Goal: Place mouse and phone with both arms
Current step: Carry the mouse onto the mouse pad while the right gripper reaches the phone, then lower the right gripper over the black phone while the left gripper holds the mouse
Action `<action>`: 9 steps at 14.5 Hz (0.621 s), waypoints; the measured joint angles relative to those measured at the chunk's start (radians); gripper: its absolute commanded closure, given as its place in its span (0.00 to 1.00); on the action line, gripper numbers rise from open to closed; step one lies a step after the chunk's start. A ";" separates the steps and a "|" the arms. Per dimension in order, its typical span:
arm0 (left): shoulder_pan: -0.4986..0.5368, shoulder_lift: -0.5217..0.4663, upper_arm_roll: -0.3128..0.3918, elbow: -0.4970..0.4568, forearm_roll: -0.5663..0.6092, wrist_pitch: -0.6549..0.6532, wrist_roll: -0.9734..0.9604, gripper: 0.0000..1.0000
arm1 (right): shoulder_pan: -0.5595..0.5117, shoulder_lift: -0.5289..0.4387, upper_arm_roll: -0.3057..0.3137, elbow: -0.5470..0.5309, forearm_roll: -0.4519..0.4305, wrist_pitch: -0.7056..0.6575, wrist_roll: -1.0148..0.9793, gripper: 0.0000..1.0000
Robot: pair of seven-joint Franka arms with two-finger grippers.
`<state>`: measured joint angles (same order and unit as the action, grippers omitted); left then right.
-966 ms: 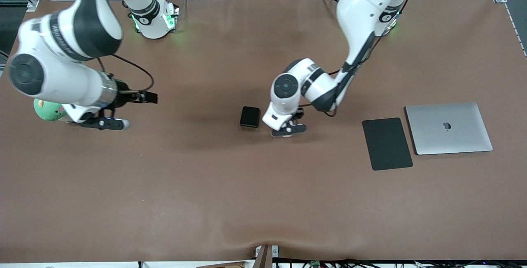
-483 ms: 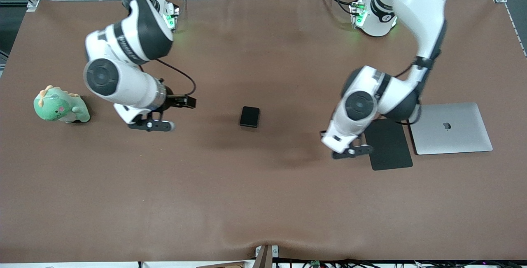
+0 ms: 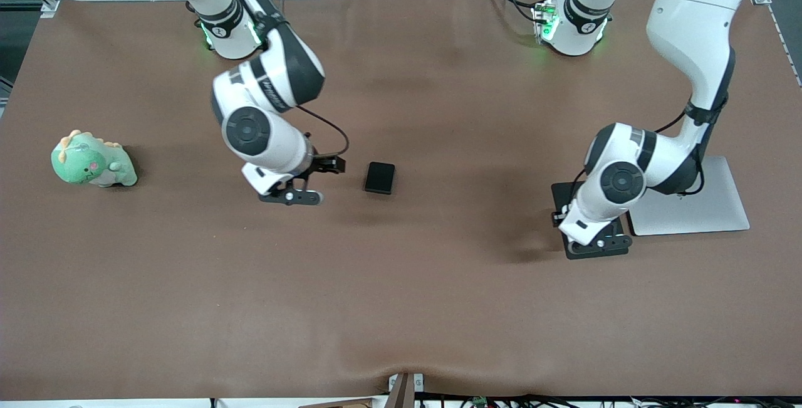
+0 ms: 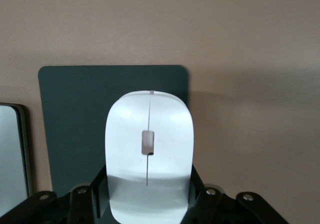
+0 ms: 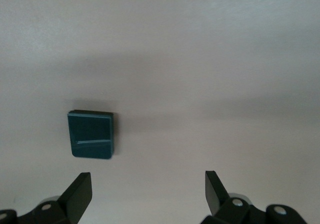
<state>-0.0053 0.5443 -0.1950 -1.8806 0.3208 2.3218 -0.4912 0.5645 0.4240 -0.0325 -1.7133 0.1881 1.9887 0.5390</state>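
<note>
Left claw [image 3: 596,244] up over the black pad [image 3: 562,193], at the pad's edge nearer the front camera; its fingers [image 4: 199,196] are clamped on the white mouse [image 4: 149,154], one on each long side (the mouse shows only in the left wrist view, the arm's wrist covers it from the front). In that wrist view the mouse hangs over the pad [image 4: 75,114], grey line and small slot down its middle, with bare bench [image 4: 250,83] beside the pad. Silver laptop [image 3: 720,207] lies closed just beside the pad, toward the left arm's end of the bench, partly under the left arm. Phone [image 3: 380,177] flat on the bench [image 3: 401,308], well apart from the pad toward the right arm's end, nothing touching it. Right claw [image 3: 294,197] well up over bare bench, near the phone on the side away from the pad; fingers [image 5: 80,194] spread wide, nothing between them, and the phone [image 5: 91,135] shows a little ahead of the tips in the right wrist view. Green dinosaur toy [image 3: 91,161] stands farthest from the pad, at the right arm's end of the bench.
</note>
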 measured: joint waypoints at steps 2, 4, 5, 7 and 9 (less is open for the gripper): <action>0.023 0.015 0.000 -0.013 0.000 0.033 0.021 0.81 | 0.034 0.042 0.000 -0.001 0.000 0.062 0.044 0.00; 0.024 0.029 -0.001 -0.014 0.000 0.041 0.021 0.78 | 0.057 0.081 0.000 -0.001 0.000 0.123 0.070 0.00; 0.028 0.032 -0.001 -0.014 0.000 0.042 0.021 0.77 | 0.066 0.097 0.000 -0.001 0.000 0.142 0.085 0.00; 0.039 0.035 -0.001 -0.014 0.002 0.042 0.021 0.74 | 0.080 0.122 0.000 -0.001 0.005 0.172 0.106 0.00; 0.045 0.035 -0.001 -0.020 0.003 0.042 0.021 0.74 | 0.096 0.149 0.000 -0.001 0.041 0.223 0.111 0.00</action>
<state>0.0400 0.5796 -0.1963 -1.9004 0.3233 2.3636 -0.4698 0.6609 0.5730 -0.0322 -1.7145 0.2291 2.2120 0.6495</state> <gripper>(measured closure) 0.388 0.000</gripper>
